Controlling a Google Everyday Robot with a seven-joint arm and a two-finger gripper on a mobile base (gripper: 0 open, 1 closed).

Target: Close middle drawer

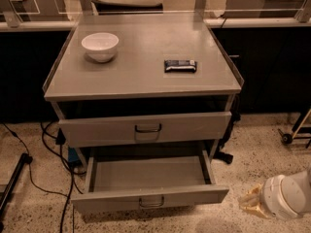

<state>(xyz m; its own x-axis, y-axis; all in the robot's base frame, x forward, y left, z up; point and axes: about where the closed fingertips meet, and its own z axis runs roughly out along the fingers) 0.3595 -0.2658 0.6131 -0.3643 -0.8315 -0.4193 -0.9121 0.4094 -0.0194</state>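
A lab-like workroom — grey metal cabinet (141,76), cables (30,174) across speckled floor (257,149) — gripper (245,204) low at right.
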